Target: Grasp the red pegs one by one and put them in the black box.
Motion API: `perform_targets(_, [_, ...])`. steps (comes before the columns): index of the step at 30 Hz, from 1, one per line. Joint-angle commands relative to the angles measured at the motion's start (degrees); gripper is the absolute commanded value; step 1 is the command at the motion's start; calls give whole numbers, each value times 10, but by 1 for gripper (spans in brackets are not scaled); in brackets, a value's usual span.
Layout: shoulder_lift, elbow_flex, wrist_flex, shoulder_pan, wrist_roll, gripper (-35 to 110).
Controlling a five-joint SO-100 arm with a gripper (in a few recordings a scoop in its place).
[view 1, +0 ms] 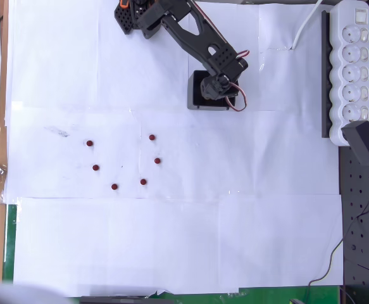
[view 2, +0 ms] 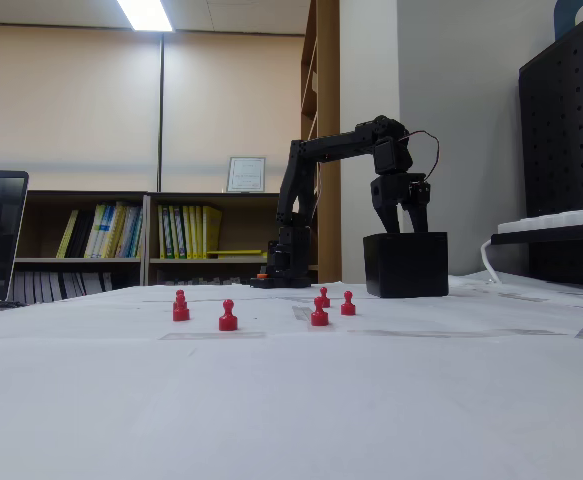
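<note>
The gripper (view 2: pixel 405 228) hangs directly above the black box (view 2: pixel 405 265), fingers slightly parted; whether a peg sits between them cannot be told. This position suits a release. Six red pegs (view 1: pixel 143 182) stand well apart from it on the white paper (view 1: pixel 171 240).

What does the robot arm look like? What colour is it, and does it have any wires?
The arm is all black, built from blocky plastic links with little round holes along them in the overhead view. There is a bit of orange at its base. Thin red and white wires loop out near the wrist. Its gripper has two black fingers that taper toward their tips.
</note>
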Motion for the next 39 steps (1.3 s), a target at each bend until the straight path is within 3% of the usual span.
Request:
perform_targets(1, [-82, 78, 39, 1, -20, 18])
perform_targets(5, [-167, 100, 62, 29, -19, 18])
perform_targets(8, [-228, 17, 35, 94, 26, 18])
perform_targets(15, [-344, -373, -219, 296, 248, 18])
perform_targets(20, [-366, -555, -434, 367, 333, 18])
perform_targets(32, [-292, -727, -820, 388, 321, 18])
perform_targets(39, [-244, -740, -918, 381, 294, 18])
